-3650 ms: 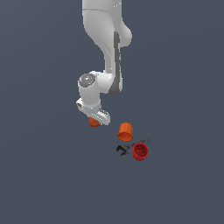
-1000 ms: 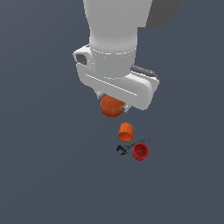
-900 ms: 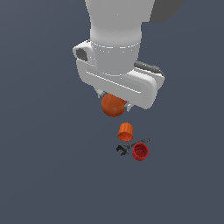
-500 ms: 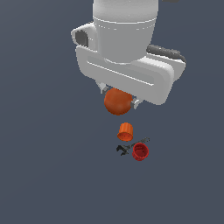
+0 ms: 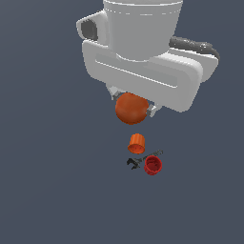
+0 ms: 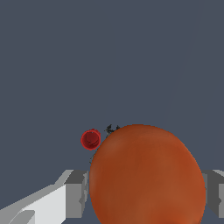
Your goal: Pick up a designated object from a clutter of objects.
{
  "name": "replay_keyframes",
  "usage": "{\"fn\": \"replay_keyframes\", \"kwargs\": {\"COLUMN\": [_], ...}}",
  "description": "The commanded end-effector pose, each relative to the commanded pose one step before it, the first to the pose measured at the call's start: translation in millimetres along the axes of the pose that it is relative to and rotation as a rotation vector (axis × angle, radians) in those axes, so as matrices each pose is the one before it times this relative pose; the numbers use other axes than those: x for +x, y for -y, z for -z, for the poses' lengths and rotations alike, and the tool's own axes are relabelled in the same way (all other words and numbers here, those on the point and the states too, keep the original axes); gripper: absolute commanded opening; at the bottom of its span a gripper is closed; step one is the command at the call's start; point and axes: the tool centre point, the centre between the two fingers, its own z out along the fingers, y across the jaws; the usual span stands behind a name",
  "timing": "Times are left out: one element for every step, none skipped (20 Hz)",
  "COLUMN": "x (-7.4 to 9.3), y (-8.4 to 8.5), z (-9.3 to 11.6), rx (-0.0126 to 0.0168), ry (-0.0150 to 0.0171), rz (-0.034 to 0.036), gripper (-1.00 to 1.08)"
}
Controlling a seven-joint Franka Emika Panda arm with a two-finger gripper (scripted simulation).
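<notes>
The designated object, a smooth orange-red ball point(image 5: 131, 108), hangs high above the floor, held between the fingers of my gripper point(image 5: 132, 106), which is shut on it. In the wrist view the ball point(image 6: 146, 175) fills the near field with a grey finger point(image 6: 76, 192) pressed against each side. Far below lies the rest of the clutter of objects: an orange tapered cup point(image 5: 137, 143), a red cup point(image 5: 153, 165) and a thin dark grey tool point(image 5: 135, 162). The red cup point(image 6: 91, 139) also shows in the wrist view; the orange cup is hidden behind the ball there.
The large white hand and wrist point(image 5: 143, 52) of the arm fill the upper part of the exterior view. A plain dark grey floor point(image 5: 47, 190) surrounds the small pile.
The gripper has risen with the ball in it, so hand and ball look much bigger in the exterior view. The cups and tool have stayed where they were.
</notes>
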Motion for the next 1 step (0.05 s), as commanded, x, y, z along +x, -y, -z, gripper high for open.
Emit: {"fn": "replay_keyframes", "kwargs": {"x": [0.52], "y": [0.64], "z": [2.38], "rx": [0.00123], "ry": [-0.00181], "rz": [-0.00014], "gripper": [-1.0]}}
